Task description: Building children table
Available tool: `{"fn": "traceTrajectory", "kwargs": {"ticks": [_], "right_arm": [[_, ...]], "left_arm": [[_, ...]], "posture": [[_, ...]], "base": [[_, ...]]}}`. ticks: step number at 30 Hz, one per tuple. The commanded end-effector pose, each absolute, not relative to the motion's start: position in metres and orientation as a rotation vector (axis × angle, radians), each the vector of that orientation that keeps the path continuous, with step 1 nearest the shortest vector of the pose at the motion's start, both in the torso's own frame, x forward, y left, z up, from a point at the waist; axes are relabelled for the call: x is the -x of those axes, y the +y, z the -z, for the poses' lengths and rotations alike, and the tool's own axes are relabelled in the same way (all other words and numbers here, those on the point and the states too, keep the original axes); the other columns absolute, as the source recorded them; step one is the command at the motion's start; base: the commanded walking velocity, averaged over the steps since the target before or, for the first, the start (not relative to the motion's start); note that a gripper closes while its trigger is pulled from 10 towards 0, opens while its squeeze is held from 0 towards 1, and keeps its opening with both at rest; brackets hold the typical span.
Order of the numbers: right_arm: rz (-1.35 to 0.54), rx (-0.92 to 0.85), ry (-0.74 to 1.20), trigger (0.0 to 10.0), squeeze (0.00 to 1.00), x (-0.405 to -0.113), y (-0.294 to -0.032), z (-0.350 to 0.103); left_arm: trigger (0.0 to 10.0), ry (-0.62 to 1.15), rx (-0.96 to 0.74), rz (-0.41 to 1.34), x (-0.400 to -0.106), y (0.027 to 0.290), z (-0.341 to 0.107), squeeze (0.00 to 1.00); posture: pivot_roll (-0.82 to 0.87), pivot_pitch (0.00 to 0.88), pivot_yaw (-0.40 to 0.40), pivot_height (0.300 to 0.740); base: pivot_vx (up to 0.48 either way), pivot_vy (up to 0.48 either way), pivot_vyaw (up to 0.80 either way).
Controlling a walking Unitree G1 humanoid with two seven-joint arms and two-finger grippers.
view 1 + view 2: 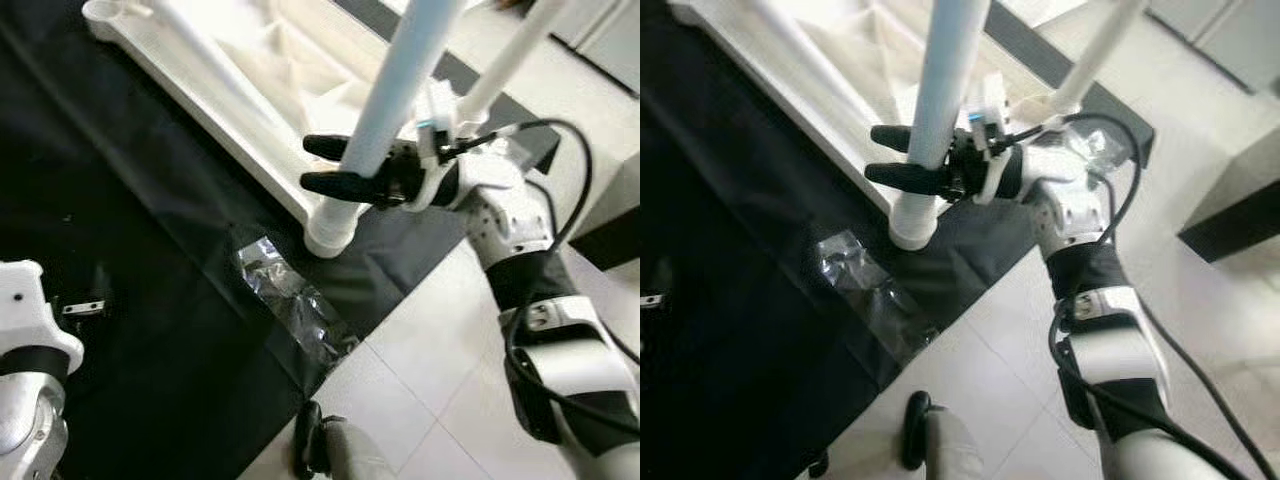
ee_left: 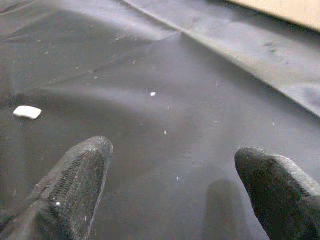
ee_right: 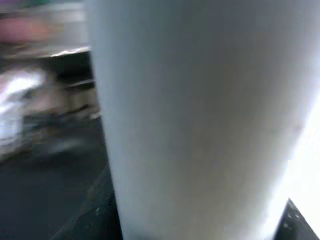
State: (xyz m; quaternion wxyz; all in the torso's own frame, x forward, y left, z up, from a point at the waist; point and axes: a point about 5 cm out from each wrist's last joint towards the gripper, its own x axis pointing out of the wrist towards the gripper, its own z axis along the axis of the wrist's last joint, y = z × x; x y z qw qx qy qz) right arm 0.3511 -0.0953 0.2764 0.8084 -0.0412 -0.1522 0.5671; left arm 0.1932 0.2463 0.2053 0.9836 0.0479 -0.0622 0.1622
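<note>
Floor tile sits nearest me, then the black sheet (image 1: 150, 300) with a crumpled clear hardware bag (image 1: 290, 295) lying on it near its edge. My left gripper (image 2: 170, 185) hovers low over that sheet with its fingers spread wide, holding nothing. Further out, my right gripper (image 1: 345, 165) has one black finger on each side of the pale table leg (image 1: 395, 85), just above where the leg meets the corner socket (image 1: 335, 228) of the upturned white tabletop (image 1: 230, 90); the fingers look closed against the leg. A second leg (image 1: 510, 55) stands at the far corner. To seat this leg well, I judge I should keep it upright and in line with the socket, press or twist along its axis only, and avoid levering sideways, since the tabletop could slide on the sheet.
</note>
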Motion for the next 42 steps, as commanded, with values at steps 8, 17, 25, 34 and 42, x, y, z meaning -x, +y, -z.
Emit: {"fn": "traceTrajectory", "kwargs": {"ticks": [8,17,25,34,42], "right_arm": [[-0.538,-0.040,0.086,10.0,0.00,-0.305,-0.055,-0.179],[-0.518,-0.042,0.052,10.0,0.00,-0.321,-0.041,-0.185],[-0.571,-0.059,0.023,10.0,1.00,-0.317,-0.040,-0.204],[-1.007,0.009,-0.124,10.0,1.00,-0.327,-0.055,-0.249],[-1.303,0.183,-0.156,10.0,0.00,-0.352,-0.083,-0.275]], "left_arm": [[10.0,-0.108,-0.076,-0.312,-0.197,0.246,-0.199,0.00],[10.0,-0.098,-0.060,-0.304,-0.205,0.247,-0.194,0.00],[10.0,-0.099,-0.054,-0.307,-0.208,0.248,-0.192,0.00],[10.0,-0.104,-0.048,-0.311,-0.211,0.249,-0.190,0.00],[10.0,-0.116,-0.052,-0.316,-0.212,0.249,-0.190,0.00]], "posture": [[0.00,0.363,-0.163,0.740],[-0.01,0.343,-0.155,0.740],[-0.02,0.338,-0.156,0.740],[-0.03,0.333,-0.157,0.740],[-0.01,0.319,-0.163,0.740]], "base": [[0.000,0.000,0.00],[0.000,0.000,0.00],[0.000,0.000,0.00],[0.000,0.000,0.00],[0.000,0.000,0.00]]}}
